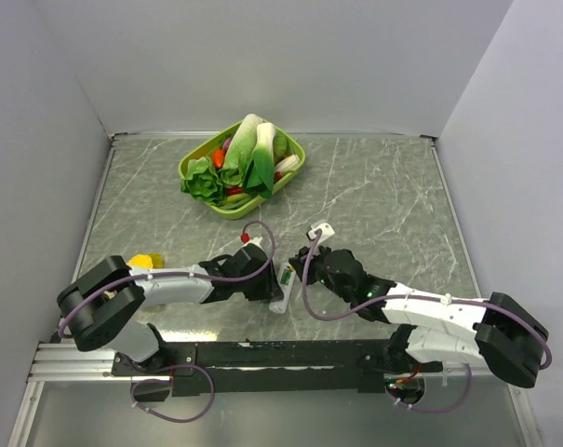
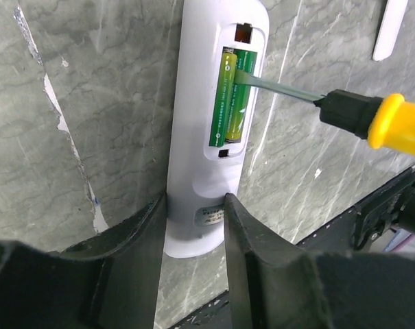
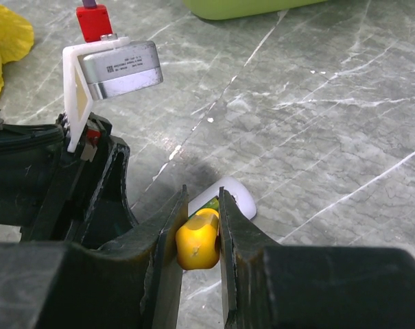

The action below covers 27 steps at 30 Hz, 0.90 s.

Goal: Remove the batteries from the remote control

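Prying is in hand: the remote (image 2: pixel 202 185) lies on the table (image 2: pixel 90 103) between the arms with its bay open upward and both batteries (image 2: pixel 232 96) seated. The left gripper (image 2: pixel 195 209) is clamped across its near end, fingers against both edges, and the right gripper (image 3: pixel 200 229) is closed on the screwdriver (image 2: pixel 372 116) by its yellow handle, blade tip at the batteries' far end. The next move, in my judgement, is a shallow lever lift there with the body held down, lest a cell spring away. Whether the tip sits under a cell or only on it cannot be made out, and the right wrist view hides most of the remote.
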Each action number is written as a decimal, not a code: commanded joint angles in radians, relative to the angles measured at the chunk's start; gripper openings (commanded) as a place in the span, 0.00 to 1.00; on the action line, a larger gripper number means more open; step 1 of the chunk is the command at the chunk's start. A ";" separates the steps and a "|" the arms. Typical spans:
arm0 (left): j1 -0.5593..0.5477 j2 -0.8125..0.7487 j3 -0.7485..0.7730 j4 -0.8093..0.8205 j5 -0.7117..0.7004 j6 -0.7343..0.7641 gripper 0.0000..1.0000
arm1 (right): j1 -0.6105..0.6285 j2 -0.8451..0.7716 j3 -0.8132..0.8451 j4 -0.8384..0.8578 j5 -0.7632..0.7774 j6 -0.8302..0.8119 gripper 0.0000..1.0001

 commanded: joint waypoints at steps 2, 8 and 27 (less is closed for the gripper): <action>-0.026 0.140 -0.071 -0.048 -0.037 -0.048 0.24 | 0.018 -0.012 -0.104 -0.030 -0.148 0.182 0.00; -0.019 0.176 -0.082 -0.039 -0.032 -0.062 0.15 | -0.002 -0.038 -0.207 0.089 -0.149 0.245 0.00; 0.024 0.232 -0.116 -0.017 -0.025 -0.076 0.01 | -0.081 -0.100 -0.359 0.237 -0.157 0.377 0.00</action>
